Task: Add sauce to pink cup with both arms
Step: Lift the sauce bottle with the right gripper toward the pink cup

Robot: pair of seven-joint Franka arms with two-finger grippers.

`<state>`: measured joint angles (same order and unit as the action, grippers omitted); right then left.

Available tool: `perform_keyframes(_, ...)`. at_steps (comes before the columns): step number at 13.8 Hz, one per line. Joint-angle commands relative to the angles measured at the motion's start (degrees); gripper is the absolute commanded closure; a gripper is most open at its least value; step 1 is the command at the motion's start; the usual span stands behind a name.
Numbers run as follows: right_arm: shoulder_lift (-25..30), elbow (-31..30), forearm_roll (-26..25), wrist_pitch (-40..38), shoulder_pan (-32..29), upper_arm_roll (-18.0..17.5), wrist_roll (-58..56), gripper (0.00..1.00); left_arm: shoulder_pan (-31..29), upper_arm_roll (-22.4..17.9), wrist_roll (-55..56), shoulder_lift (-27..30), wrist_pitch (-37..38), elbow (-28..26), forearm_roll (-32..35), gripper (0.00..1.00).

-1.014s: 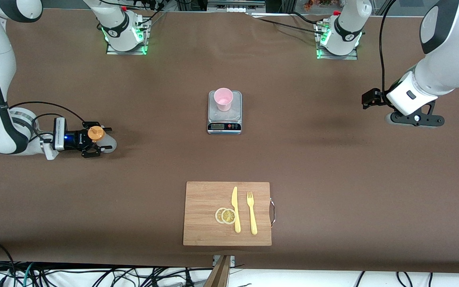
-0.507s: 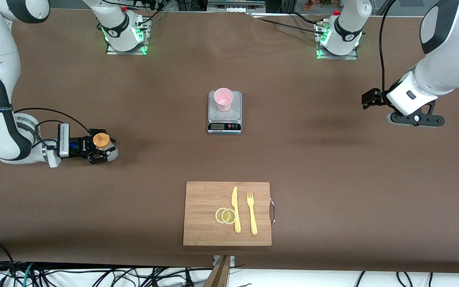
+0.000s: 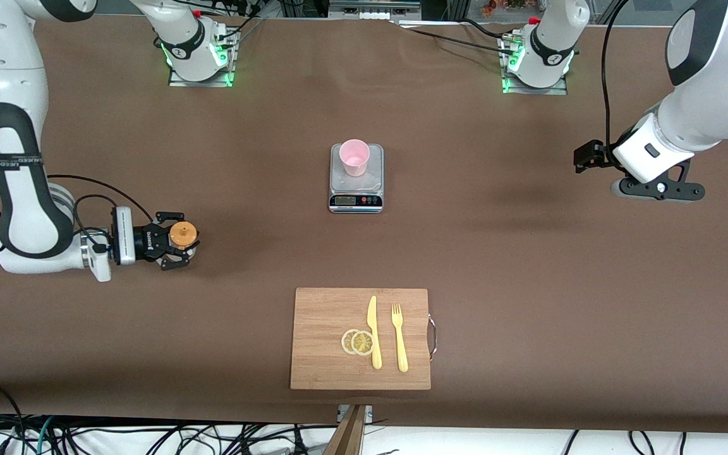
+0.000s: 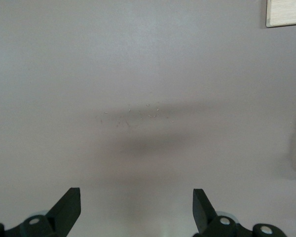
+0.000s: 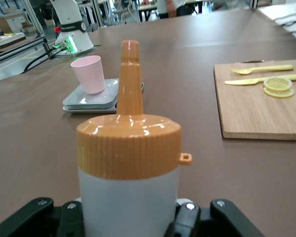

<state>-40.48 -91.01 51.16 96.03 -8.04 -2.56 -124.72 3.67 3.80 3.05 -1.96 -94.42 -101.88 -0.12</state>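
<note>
One sauce (image 3: 182, 234) bottle stands upright, nozzle up, in right gripper (image 3: 171, 248).

You see a glossy ribbed orange plastic cap on the translucent sauce (image 5: 129, 197) bottle, a smooth pink cup (image 3: 354, 157) on a scale (image 3: 356, 189), a wooden board (image 3: 326, 341), and matt brown table (image 3: 528, 284) covering.

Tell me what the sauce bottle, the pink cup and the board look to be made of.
Sauce bottle: probably soft plastic, milky translucent body, glossy ribbed orange cap.
Pink cup: likely plastic, matte, thin even wall.
Board: wood or bamboo, pale visible grain, matte.
</note>
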Motion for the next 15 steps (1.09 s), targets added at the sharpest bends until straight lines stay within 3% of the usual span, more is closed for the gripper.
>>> perform_keyframes(1, 3.48, -0.92, -3.42, 2.66, 2.93, 0.18, 7.01, 1.0, -0.25, -0.02, -0.33, -0.24, 0.64, 0.72, -0.85, 0.0)
perform_keyframes(8, 9.37, 1.09, -17.57, 8.03, 12.87, 0.09, 26.08, 1.0, -0.25, -0.02, -0.33, -0.24, 0.64, 0.8, -0.76, 0.0)
perform_keyframes(15, 11.13, 1.89, -23.82, 7.94, 18.85, 0.09, 33.48, 1.0, -0.33, -0.02, -0.5, -0.24, 0.29, 0.8, -0.59, 0.0)
